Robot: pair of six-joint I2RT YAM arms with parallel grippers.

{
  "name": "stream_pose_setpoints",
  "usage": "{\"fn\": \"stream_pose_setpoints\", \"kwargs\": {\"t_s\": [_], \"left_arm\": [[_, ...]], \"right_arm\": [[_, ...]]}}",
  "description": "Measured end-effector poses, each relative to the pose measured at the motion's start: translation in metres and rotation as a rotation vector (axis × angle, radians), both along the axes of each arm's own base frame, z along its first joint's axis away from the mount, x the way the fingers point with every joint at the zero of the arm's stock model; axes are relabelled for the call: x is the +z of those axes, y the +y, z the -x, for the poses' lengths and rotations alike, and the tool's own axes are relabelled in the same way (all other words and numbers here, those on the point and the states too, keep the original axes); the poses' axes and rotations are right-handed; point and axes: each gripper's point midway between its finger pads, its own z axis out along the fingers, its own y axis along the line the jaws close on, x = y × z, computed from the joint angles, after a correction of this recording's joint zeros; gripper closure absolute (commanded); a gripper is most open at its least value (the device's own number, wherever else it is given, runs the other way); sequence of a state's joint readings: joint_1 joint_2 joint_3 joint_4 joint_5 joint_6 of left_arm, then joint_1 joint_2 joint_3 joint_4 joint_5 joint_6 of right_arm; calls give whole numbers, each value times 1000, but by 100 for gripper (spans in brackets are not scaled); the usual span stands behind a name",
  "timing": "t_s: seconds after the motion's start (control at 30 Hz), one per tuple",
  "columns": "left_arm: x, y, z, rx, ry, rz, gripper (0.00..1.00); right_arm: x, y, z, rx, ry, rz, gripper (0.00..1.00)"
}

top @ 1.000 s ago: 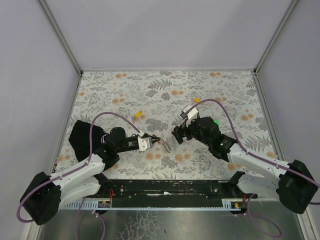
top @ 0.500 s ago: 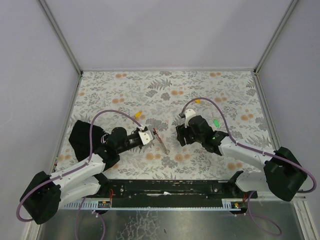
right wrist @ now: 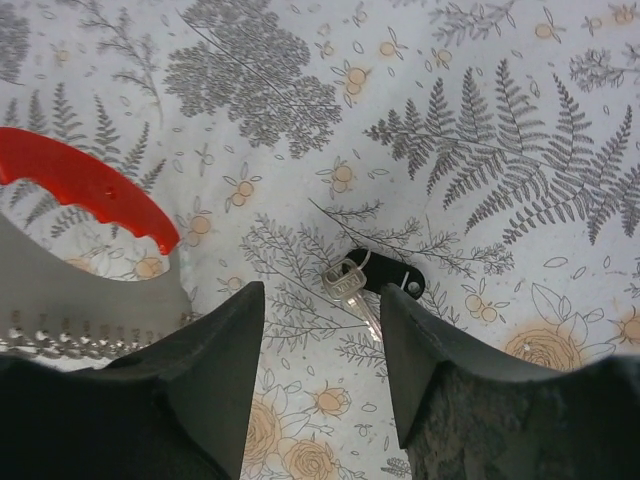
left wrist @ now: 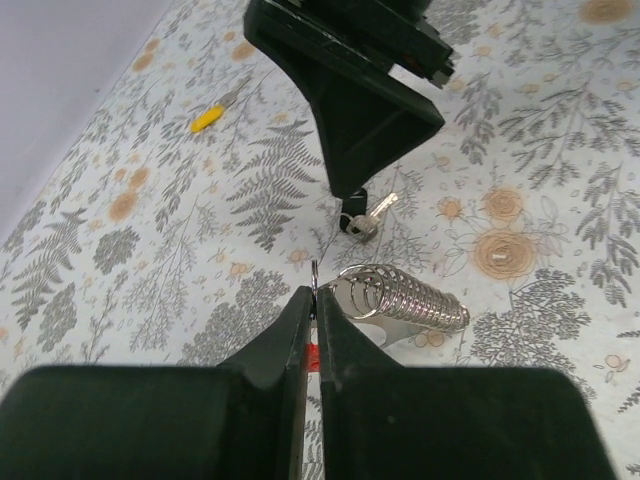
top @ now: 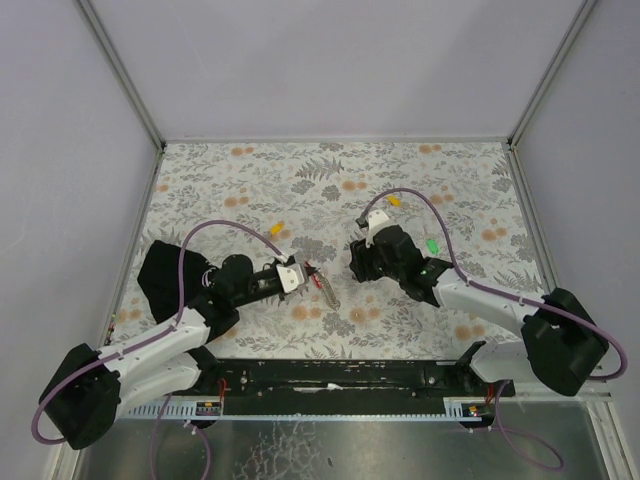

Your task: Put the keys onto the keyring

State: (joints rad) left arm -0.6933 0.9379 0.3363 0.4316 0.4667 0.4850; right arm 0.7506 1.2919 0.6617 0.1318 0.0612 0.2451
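My right gripper (right wrist: 320,300) is spread wide, straddling the black-headed key (right wrist: 368,280) at the centre of its wrist view. My left gripper (left wrist: 313,300), pressed together, pinches the keyring (left wrist: 400,295) at lower centre, near that key.

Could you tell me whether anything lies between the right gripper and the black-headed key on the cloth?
Nothing visible does. The right gripper hangs open directly over the black-headed key, with bare cloth around it. The keyring, clamped in the left gripper, is off to one side, not touching the key.
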Motion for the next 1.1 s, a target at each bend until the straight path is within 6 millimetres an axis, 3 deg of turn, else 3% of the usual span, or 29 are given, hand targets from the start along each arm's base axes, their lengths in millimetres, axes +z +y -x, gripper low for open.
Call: {"fn": "stream_pose_setpoints", "kwargs": {"t_s": [0.23, 0.57, 0.87, 1.1], "left_arm": [[-8, 7, -17, 104, 33, -19, 100], [-9, 10, -22, 144, 43, -19, 100], [-9, 10, -22, 144, 44, -18, 100], [-9, 10, -22, 144, 44, -18, 100]], "right_arm": [[-27, -5, -5, -101, 116, 56, 56], [-50, -6, -13, -229, 222, 97, 69], [-70, -9, -15, -296, 281, 109, 70], [-73, -7, -17, -317, 293, 94, 75]]}}
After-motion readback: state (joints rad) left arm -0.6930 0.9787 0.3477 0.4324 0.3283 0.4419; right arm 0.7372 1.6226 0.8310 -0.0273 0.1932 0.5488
